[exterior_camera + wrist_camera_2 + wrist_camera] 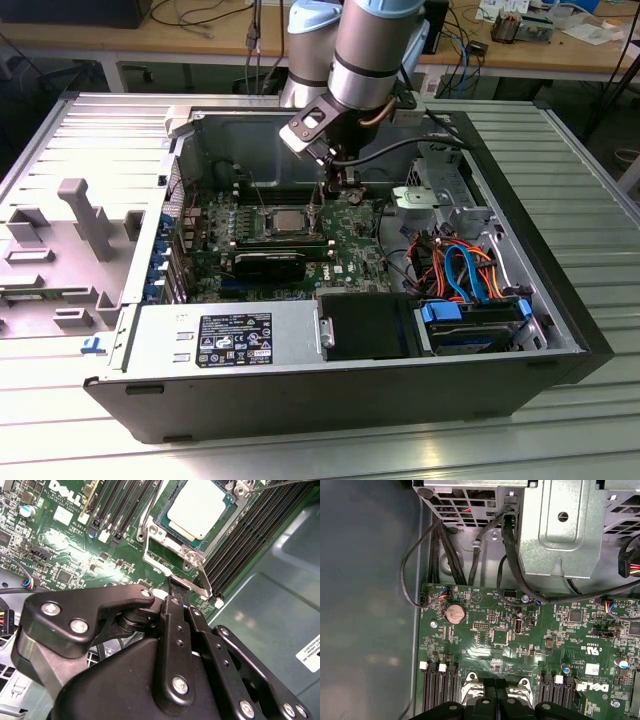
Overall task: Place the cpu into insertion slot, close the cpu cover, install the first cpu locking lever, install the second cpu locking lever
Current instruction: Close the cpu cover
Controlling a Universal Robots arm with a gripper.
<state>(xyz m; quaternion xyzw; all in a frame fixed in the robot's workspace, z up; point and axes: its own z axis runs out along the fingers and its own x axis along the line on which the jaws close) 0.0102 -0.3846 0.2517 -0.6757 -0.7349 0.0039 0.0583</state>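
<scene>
Cpu (199,507) seated in insertion slot (284,236), cpu cover (164,539) lying flat around it, gripper (335,196) at the slot's 2 o'clock in the exterior view, fingers (172,627) drawn together, tips beside the cover's edge, inside open computer case (300,395) on table (590,200).

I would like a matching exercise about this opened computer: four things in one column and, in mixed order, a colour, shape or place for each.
Things:
1. cpu
2. coin battery
3. gripper
4. drive cables

Descriptions:
A. orange and blue
B. pale silvery-tan square
C. black, over the motherboard
D. small, round and shiny

Pairs: 1-B, 2-D, 3-C, 4-A
</scene>
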